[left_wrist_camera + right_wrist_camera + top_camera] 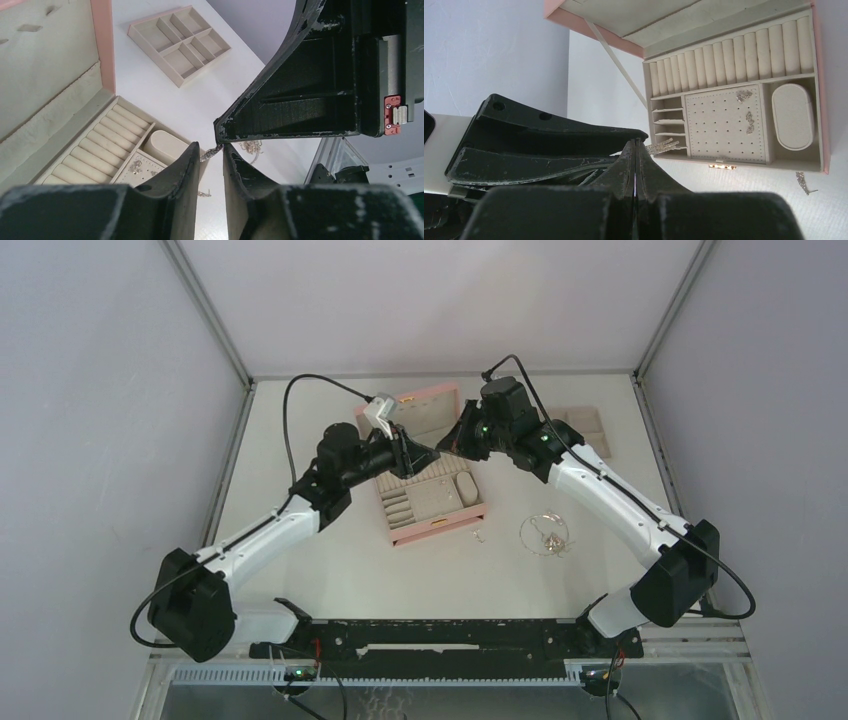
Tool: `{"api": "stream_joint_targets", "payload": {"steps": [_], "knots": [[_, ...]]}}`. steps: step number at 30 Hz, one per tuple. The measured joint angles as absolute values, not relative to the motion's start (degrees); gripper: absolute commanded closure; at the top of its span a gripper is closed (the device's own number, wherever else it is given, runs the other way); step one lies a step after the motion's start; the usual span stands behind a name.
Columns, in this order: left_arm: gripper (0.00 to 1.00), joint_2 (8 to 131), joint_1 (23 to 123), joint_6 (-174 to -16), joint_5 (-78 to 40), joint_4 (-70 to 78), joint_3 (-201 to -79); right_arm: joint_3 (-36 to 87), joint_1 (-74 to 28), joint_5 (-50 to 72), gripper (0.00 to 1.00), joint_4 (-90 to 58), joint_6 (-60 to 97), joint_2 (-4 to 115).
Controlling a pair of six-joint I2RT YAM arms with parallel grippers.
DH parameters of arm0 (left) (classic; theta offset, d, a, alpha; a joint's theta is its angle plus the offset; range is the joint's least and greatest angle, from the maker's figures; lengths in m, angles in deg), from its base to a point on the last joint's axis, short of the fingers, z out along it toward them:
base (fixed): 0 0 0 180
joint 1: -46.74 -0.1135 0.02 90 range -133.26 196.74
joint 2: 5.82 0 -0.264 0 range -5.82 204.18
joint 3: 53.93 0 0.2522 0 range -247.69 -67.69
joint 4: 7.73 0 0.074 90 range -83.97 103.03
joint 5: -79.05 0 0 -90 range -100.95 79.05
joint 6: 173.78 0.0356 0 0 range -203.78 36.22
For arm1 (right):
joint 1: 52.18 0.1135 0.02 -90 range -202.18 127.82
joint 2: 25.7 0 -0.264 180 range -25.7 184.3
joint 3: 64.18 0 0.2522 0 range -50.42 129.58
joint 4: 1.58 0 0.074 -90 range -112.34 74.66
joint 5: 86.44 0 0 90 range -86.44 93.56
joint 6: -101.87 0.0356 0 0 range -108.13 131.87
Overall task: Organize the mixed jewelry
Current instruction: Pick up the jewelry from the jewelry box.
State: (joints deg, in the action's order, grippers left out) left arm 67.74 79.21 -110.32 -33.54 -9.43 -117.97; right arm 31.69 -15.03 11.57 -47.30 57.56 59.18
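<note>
Where the right tool (636, 147) is pinched shut, a small silver earring (663, 147) is held by one end at its tips, above the open pink box (820, 100); the left tool (210, 150) is set narrowly agape around the same piece; the earring is judged light, slippery and easily dropped, best gripped across its stem; a chain necklace (545, 533) is seen limp on the bench (400, 580).

**Tips crowd the box; room at left**

The left gripper (211, 150) and right gripper (636, 145) meet tip to tip over the pink box (440, 527), with what seems an earring (663, 146) pinched in the right one. The raised lid (430, 410) walls the far side. The table (320, 570) lies bare leftward, while the necklace (543, 533) and tray (583, 430) occupy the right.
</note>
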Motion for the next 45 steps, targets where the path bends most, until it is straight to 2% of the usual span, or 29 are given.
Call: {"api": "stream_joint_targets", "payload": {"steps": [11,18,19,21,23,25,45], "knots": [[0.9,67.31,79.39,-110.39,-33.58,-9.08,-117.97,31.27,-14.96,11.55,1.0,-46.87,57.56,59.18],[0.97,67.24,79.43,-110.76,-33.54,-8.19,-118.0,30.88,-14.9,11.53,1.0,-46.85,57.56,59.18],[0.95,67.24,79.43,-110.78,-33.52,-7.88,-118.06,30.84,-14.88,11.55,1.0,-46.87,57.56,59.18],[0.79,67.24,79.47,-110.78,-33.34,-7.47,-118.19,30.73,-14.88,11.55,1.0,-46.85,57.56,59.18],[0.67,67.24,79.47,-110.71,-32.95,-6.85,-118.5,30.73,-14.86,11.53,1.0,-46.85,57.56,59.18],[0.61,67.24,79.45,-110.43,-32.25,-6.09,-118.8,30.73,-14.86,11.46,1.0,-46.8,57.56,59.18],[0.61,67.26,79.45,-109.1,-32.36,-4.06,-120.05,30.73,-14.86,11.37,1.0,-46.8,57.56,59.18]]}}
